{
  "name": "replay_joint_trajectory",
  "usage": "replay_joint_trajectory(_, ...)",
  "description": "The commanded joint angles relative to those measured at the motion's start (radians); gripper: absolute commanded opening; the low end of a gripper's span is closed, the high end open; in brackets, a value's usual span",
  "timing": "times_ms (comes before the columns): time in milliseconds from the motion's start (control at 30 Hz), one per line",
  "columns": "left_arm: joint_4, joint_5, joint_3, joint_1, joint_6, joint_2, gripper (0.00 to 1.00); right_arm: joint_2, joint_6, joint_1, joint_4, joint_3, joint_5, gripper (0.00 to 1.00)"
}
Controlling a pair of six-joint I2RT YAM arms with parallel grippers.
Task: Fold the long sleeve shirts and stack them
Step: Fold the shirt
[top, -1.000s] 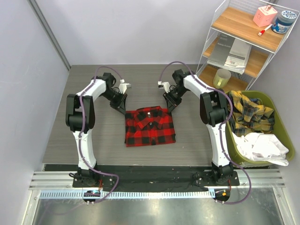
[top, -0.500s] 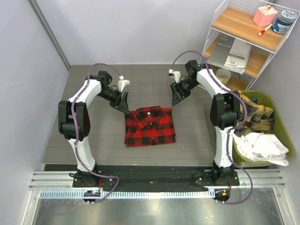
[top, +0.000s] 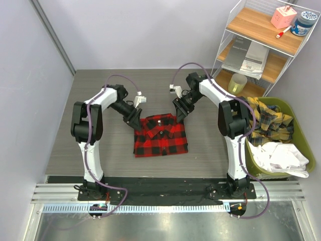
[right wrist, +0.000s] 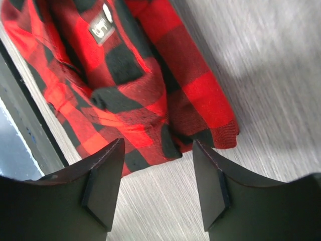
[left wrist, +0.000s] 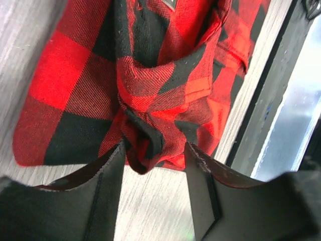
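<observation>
**Both grippers spread at the far corners of the folded flannel**

Top external: The red-and-black check shirt [top: 160,134] lies folded into a rectangle in the middle of the grey table [top: 75,145], with its collar toward the far side. The left gripper [top: 134,118] is down at the shirt's far left corner and the right gripper [top: 179,114] at its far right corner. To the right, a green basket [top: 302,136] holds a yellow plaid shirt [top: 266,120] and a white cloth [top: 278,155]. The wire shelf [top: 251,22] carries a pink box [top: 283,16] and a blue-lidded jar [top: 304,22], whose label is too small to read.

Left wrist: The fingers [left wrist: 105,196] stand apart. A bunched fold of the shirt's corner sits between their tips, not pinched. A dark patch [left wrist: 168,4] is cut off by the top edge, so its lettering is unreadable.

Right wrist: The fingers [right wrist: 103,186] are spread wide over bare table, with the shirt's corner just beyond the tips. The patch bears white marks; one looks like a "5", and the rest is illegible.
</observation>
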Motion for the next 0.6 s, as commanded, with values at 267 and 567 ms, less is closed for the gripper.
replay_joint_trajectory(267,-0.167,-0.168,0.175,-0.003,0.014,0.014,0.09,0.023,-0.055,0.022,0.021,-0.031,0.075,0.14)
replay_joint_trajectory(567,-0.098,-0.304,0.244,-0.007,-0.138,0.095,0.06,0.004,0.004,0.022,0.092,-0.020,0.147,0.01)
